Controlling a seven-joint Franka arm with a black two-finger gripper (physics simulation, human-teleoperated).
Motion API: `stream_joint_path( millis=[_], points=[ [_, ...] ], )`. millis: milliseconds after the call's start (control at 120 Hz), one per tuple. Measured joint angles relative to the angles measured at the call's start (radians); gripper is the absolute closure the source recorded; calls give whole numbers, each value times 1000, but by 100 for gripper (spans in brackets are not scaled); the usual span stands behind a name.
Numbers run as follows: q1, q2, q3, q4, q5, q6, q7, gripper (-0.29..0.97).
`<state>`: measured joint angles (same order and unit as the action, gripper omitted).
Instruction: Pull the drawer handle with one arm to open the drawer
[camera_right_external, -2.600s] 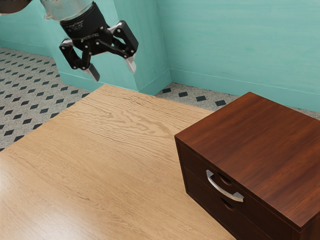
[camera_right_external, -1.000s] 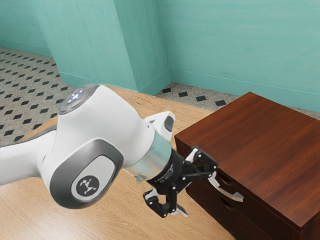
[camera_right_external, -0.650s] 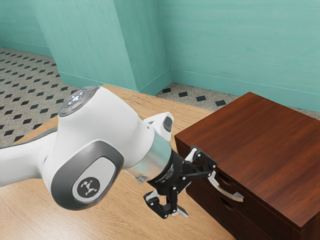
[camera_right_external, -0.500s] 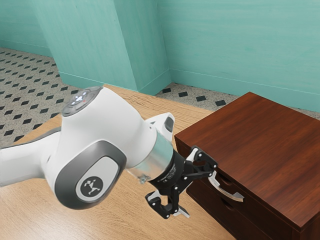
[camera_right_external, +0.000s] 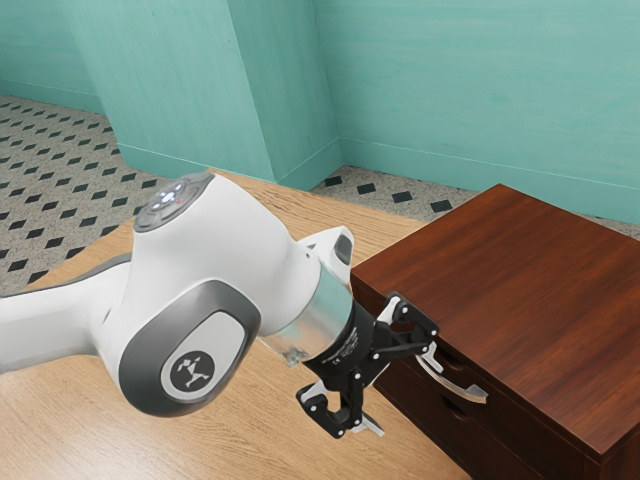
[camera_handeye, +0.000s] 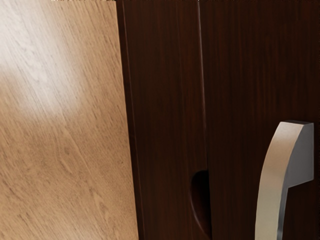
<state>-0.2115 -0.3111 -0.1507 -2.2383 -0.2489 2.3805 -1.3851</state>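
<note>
1. Our arm (camera_right_external: 220, 300), high above the table (camera_right_external: 200, 230) moments ago, has swung down to the front of the wooden cabinet (camera_right_external: 530, 280).
2. The drawer (camera_handeye: 250, 75) stays flush with the cabinet, so the pull has not begun.
3. Our gripper (camera_right_external: 400, 388) has crept toward the exterior view's right, its fingers spread and holding nothing.
4. The handle (camera_right_external: 456, 378) lies just beside the upper finger, not yet between the two; we judge a short advance remains.
</note>
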Motion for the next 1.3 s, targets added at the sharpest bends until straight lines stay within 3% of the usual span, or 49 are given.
stream_joint_path(
  millis=[633, 1300],
  points=[
    [3, 8, 16, 1, 0, 0, -10, 7],
    [0, -16, 16, 3, 4, -22, -16, 67]
  ],
)
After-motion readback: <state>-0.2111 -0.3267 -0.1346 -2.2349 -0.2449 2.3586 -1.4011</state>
